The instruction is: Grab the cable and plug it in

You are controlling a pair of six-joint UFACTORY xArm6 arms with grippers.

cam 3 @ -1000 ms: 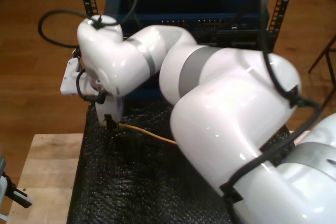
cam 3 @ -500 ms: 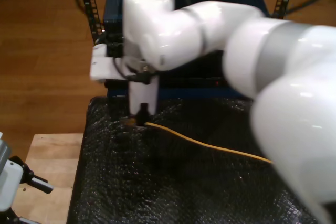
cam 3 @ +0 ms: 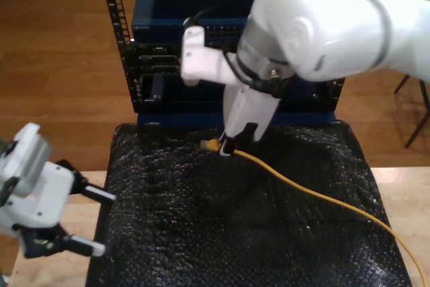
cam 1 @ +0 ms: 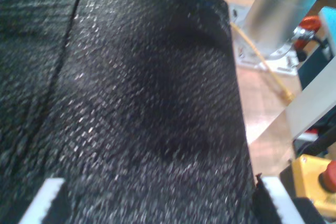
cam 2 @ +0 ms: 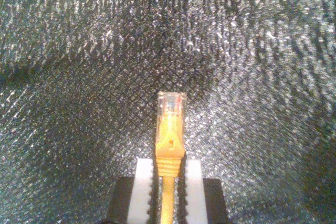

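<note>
A blue equipment rack [cam 3: 161,18] stands at twelve o'clock in the exterior view, behind a black mesh mat [cam 3: 201,233] that covers the table. Over the mat's far edge, my second gripper [cam 3: 230,144] is clamped on the yellow cable [cam 3: 316,196] just behind its clear plug [cam 2: 171,104], which juts forward past the pads [cam 2: 143,177], lifted off the mat. The cable trails away toward four o'clock. My first gripper [cam 3: 94,223] waits at eight o'clock, jaws spread wide, holding nothing. The grab looks done; plugging in remains. The next move probably calls for carrying the plug toward the rack's ports [cam 3: 156,65] and lining it up squarely with a socket.
</note>
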